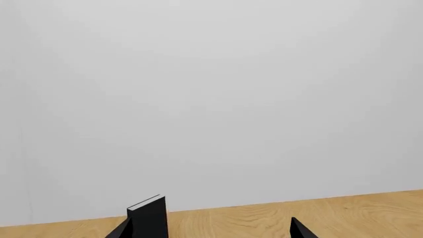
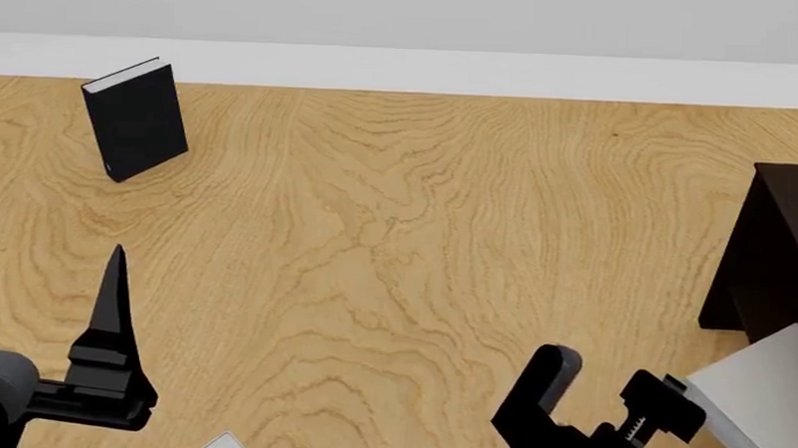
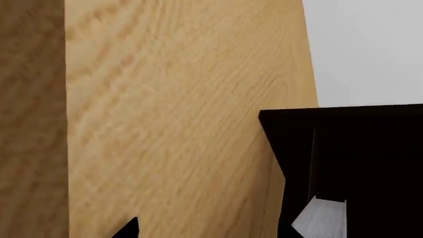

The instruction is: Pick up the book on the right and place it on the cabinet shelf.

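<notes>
Wood floor [image 2: 413, 234] fills most of the head view, with a white strip and a grey wall [image 2: 406, 15] along its far edge.

Near the far left corner of the floor a small black book [image 2: 135, 120] stands upright, turned a little. The left wrist view shows it too, just past one finger.

At the near left edge is the left tool [image 1: 211, 230]. Its two fingers are spread wide apart and nothing is between them. One finger [image 2: 110, 294] points toward the black book but is well away from it.

A tiny pale corner [image 2: 221, 444] of something pokes in at the near edge. I cannot tell what it is.

Further right, by the near edge, is the right tool [image 2: 599, 400]. Its black fingers show a gap with bare floor in it. The grey book [image 2: 766, 391] is just beside its right finger, tilted, at the near right corner. I cannot tell if the tool has hold of it.

The dark cabinet [image 2: 783, 247] stands on the floor at the right edge, just behind the grey book. The right wrist view shows it too, close by. I cannot pick out its shelf.
</notes>
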You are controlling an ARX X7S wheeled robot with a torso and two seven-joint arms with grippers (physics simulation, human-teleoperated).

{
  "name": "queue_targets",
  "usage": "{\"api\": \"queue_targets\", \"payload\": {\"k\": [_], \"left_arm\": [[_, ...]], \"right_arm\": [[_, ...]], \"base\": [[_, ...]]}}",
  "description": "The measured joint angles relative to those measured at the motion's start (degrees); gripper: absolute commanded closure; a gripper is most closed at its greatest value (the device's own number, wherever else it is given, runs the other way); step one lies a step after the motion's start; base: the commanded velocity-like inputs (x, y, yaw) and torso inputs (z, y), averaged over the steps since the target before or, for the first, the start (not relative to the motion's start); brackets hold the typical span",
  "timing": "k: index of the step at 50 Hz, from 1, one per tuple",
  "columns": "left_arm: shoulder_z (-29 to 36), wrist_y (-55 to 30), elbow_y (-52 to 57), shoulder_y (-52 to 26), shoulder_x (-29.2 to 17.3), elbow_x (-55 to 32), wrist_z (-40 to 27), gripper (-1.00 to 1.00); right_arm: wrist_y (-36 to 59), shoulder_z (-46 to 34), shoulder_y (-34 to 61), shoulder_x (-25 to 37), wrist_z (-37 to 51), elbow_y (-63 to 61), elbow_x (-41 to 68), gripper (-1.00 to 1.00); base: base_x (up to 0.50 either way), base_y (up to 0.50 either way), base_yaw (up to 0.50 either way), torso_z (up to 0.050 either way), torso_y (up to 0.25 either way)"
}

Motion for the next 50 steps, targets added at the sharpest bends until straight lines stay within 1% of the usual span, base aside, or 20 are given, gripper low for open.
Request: {"api": "queue_targets", "payload": {"k": [7,17,36,50], "left_arm": [[-0.4,-0.2,0.2,0.0,0.7,0.8,0.9,-1.0],[-0.3,-0.4,0.3,0.1,0.8,1.0,0.9,-1.0],[0.2,-0.7,0.5,-0.2,0.0,0.1,-0.2,-1.0],[0.7,-0.3,0.3,-0.1,-0.8,-0.6,-1.2,-1.0]], "right_arm": [[-1.1,4.9,-1.7,0.4,-0.9,-2.4,-3.0,-1.0],[-2.0,9.3,-2.2,1.3,-3.2,-4.1,-2.3,-1.0],[-2.3,14.6,-2.5,3.4,-7.2,-7.2,2.0,-1.0],[1.6,16.8,-5.6,5.2,-10.2,-15.1,3.5,-1.0]], "base": [[0.0,0.0,0.0,0.0,0.0],[0.0,0.0,0.0,0.0,0.0],[0.0,0.0,0.0,0.001,0.0],[0.0,0.0,0.0,0.001,0.0]]}}
